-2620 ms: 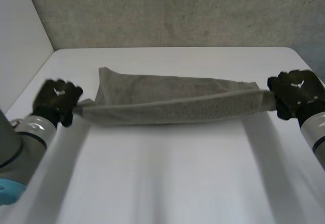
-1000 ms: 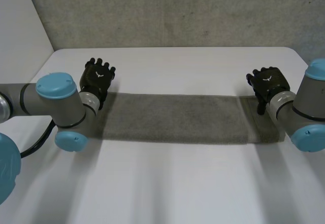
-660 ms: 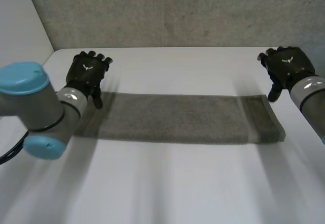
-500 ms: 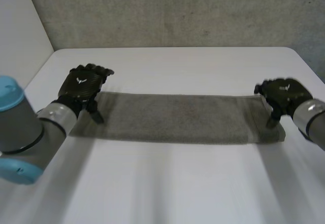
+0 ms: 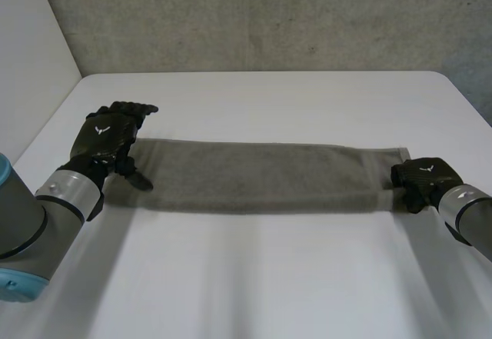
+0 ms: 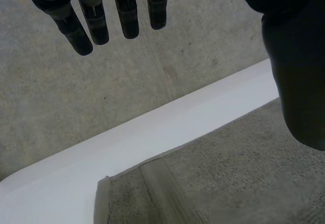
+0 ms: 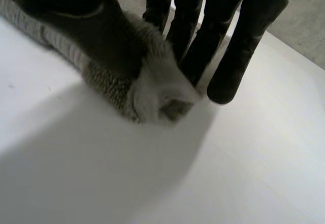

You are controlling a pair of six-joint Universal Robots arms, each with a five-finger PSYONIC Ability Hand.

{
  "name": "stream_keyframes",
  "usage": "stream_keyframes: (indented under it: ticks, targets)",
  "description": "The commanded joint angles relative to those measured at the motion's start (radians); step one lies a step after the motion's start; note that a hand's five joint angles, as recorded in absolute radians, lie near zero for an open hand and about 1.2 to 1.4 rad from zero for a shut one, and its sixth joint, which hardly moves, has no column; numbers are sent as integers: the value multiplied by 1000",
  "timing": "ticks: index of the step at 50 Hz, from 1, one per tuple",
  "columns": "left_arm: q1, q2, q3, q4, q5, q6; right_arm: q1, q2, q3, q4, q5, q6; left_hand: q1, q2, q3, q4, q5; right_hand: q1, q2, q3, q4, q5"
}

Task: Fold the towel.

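Note:
A grey towel (image 5: 261,177) lies flat on the white table (image 5: 269,277) as a long folded strip running left to right. My left hand (image 5: 104,143) hovers over the strip's left end. Its fingers (image 6: 91,16) are straight and spread, above the towel's (image 6: 244,173) far corner and touching nothing. My right hand (image 5: 423,179) sits at the strip's right end, by the near corner. There its thumb and fingers (image 7: 223,31) pinch a bunched bit of the towel's (image 7: 117,82) end, lifted slightly off the table.
A grey concrete wall (image 5: 269,16) stands behind the table's far edge and a white panel (image 5: 31,62) stands at the left. Bare table stretches in front of the towel and behind it (image 6: 101,158).
The towel, earlier stretched between both hands, now lies flat. The right hand came down toward the table. The right hand closed on the towel's right end; the left stayed open.

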Motion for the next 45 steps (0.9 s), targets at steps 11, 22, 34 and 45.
stream_keyframes:
  ticks: [11, 22, 34, 45]
  targets:
    - [0, 23, 0, -3, -9, 3, -259, -115, -56, 39, 117, -283, -83, -81, -61, -85, -215, 97, 94, 120, 96, 102]
    - [-2, 72, 2, -2, -10, 3, -75, -133, -312, 118, 117, -228, -83, -81, -61, -85, -215, 97, 94, 120, 96, 102]
    - [-6, 81, 0, -3, -12, 3, 568, 72, -466, 78, 112, -224, -83, -81, -61, -85, -215, 97, 94, 120, 96, 102]
    - [-17, 64, 25, 2, -9, 9, 664, 161, -412, 49, 69, -256, -86, -84, -64, -88, -218, -1125, -1128, -1102, -1126, -1120]
